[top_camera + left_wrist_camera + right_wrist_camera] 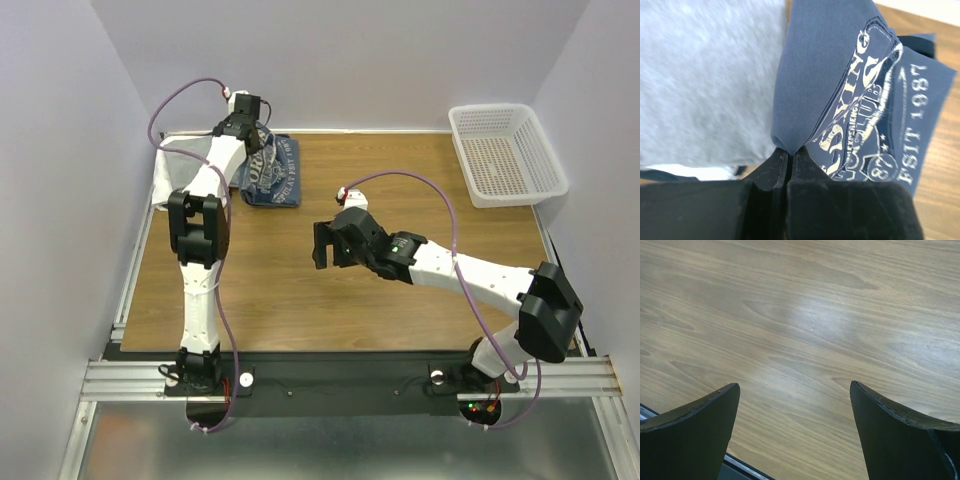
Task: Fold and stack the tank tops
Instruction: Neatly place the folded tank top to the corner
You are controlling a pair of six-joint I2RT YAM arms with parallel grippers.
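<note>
We see the left pincer [790, 152] at the far left corner of the tabletop [400, 180], its two black fingers pressed together on a raised fold of the slate-blue tank top [805, 75]. The cloth peaks where the fingers meet and falls away from them. This top lies at the back of the tabletop, just right of the left arm, with its white printed lettering facing up and a strip of darker navy trim showing at its far edge. Directly beside it, on the left, lies a light grey tank top [705, 80], soft and blurred in the left wrist view; the two touch along one edge. The right pincer [795, 385] hangs over bare wood near the middle of the tabletop, well apart from both tops, its fingers spread wide with nothing between them. A white perforated basket [492, 108] sits at the far right corner. From above we can see that nothing lies in it.
</note>
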